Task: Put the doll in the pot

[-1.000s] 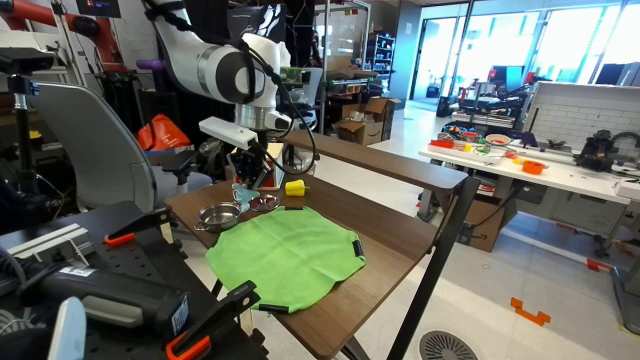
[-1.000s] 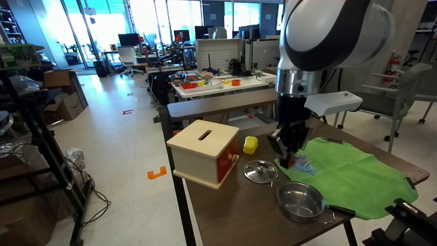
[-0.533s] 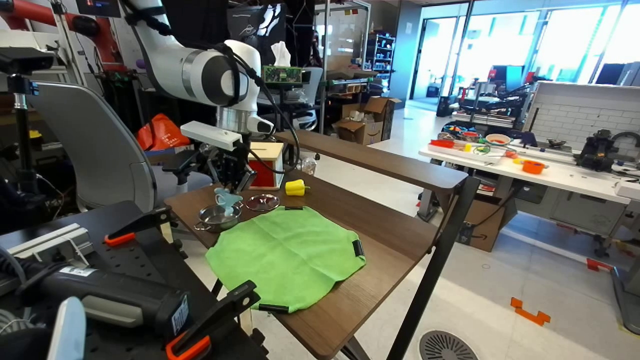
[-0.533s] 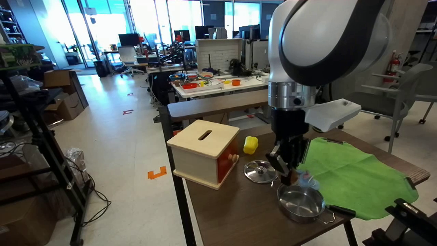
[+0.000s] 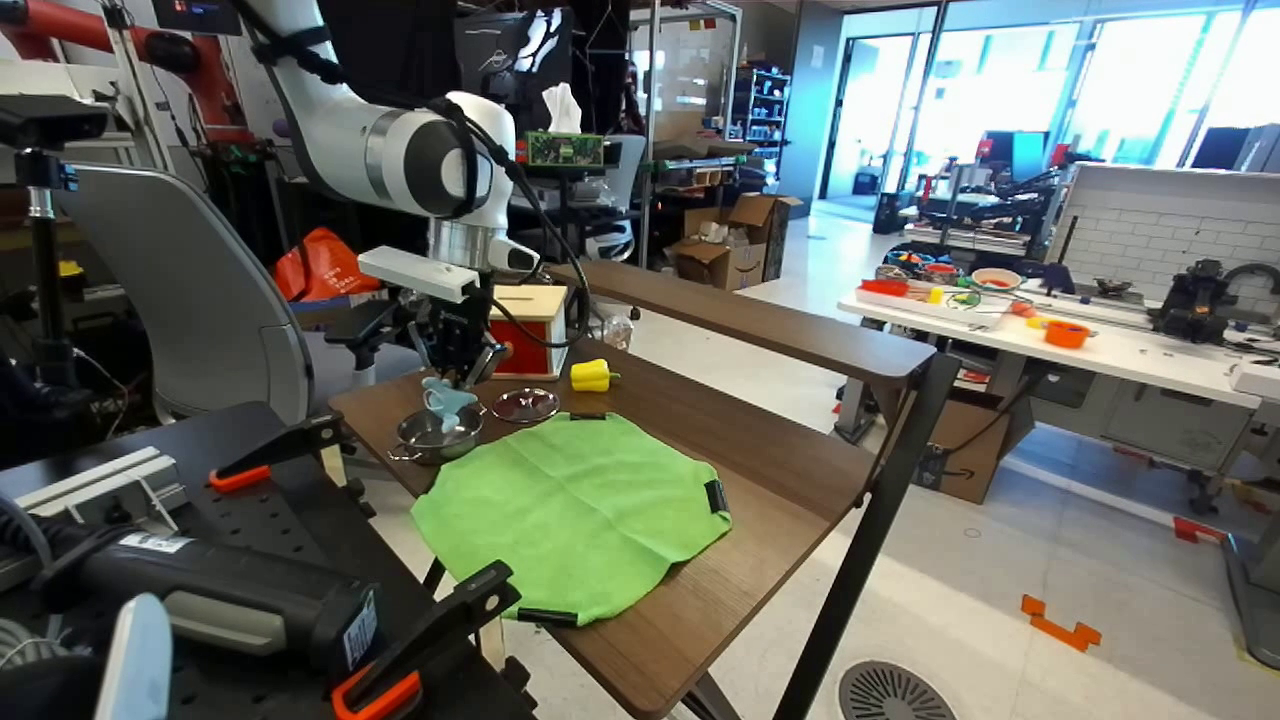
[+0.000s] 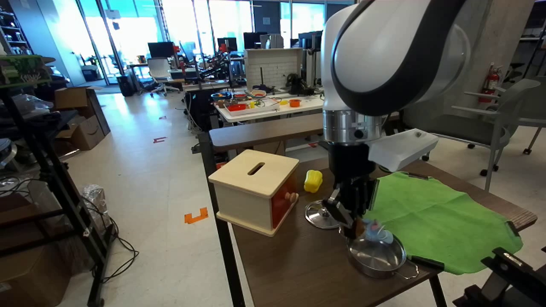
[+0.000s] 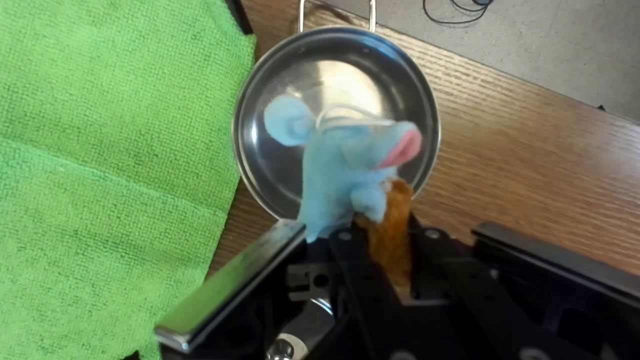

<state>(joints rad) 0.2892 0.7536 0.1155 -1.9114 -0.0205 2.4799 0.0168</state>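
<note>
Where the brown bench (image 5: 790, 500) carries a spread green cloth (image 5: 580, 520), the placing step looks to be in hand from where I'm standing: the tool (image 7: 387, 235), drawn narrow, hangs near the edge of the silver pot (image 7: 345, 75), gripping the doll (image 7: 330, 175), whose blue body juts out over the metal hollow. Whether they touch, I can't tell. Next, I'd reckon, comes a small shift inward, a gentle lowering, then letting go clear of the rim.
</note>
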